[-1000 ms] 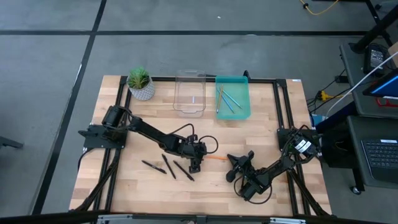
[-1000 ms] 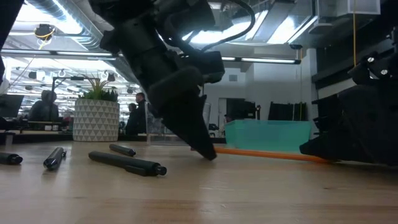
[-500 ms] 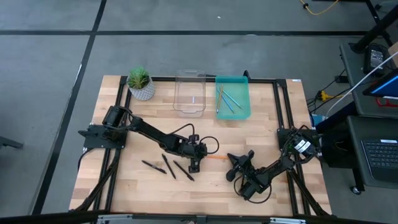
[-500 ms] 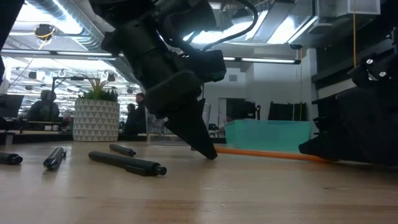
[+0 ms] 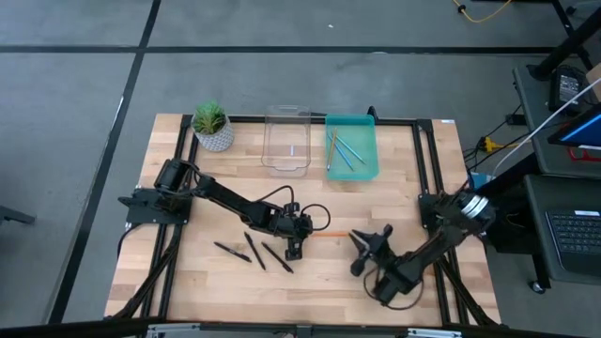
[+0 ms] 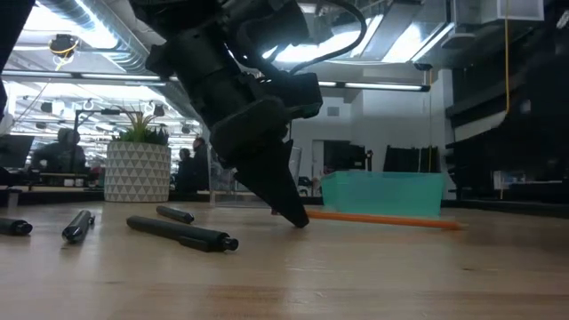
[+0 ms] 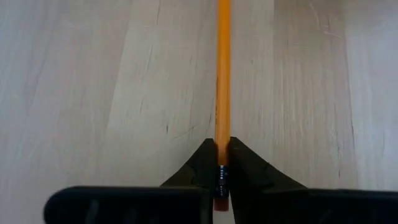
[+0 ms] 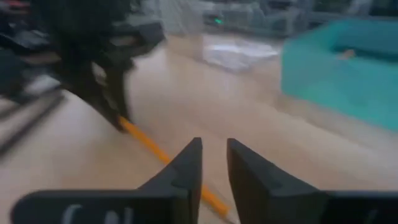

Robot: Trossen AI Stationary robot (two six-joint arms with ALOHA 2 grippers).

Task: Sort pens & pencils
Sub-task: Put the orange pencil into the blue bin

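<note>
An orange pencil [image 5: 329, 236] lies on the wooden table near its middle, and my left gripper [image 5: 305, 235] is shut on its left end. My right gripper [image 5: 364, 246] hovers open just past the pencil's right end; in its wrist view the fingers [image 8: 186, 163] stand apart with nothing between them. Three black pens [image 5: 254, 252] lie on the table left of the left gripper. More pencils, light blue and orange, lie in the teal bin [image 5: 368, 164] at the far side. My left gripper pinches the pencil's eraser end [image 7: 222, 163] between its two fingertips. The fingers slant down from the table's left side [image 6: 300, 220], and the pencil runs on away from them. The pencil's shaft [image 6: 382, 219] lies on the table.
A clear bin [image 5: 286, 161] stands left of the teal bin at the far edge, and a potted plant [image 5: 212, 125] at the far left. Black pens [image 6: 182, 234] lie scattered in the low view's left. Bare wood lies along the near edge.
My right gripper has come off the pencil's right end and risen; it is now higher up at the right side of the low view. The pencil has stayed lying where it was, its left end in the left gripper.
</note>
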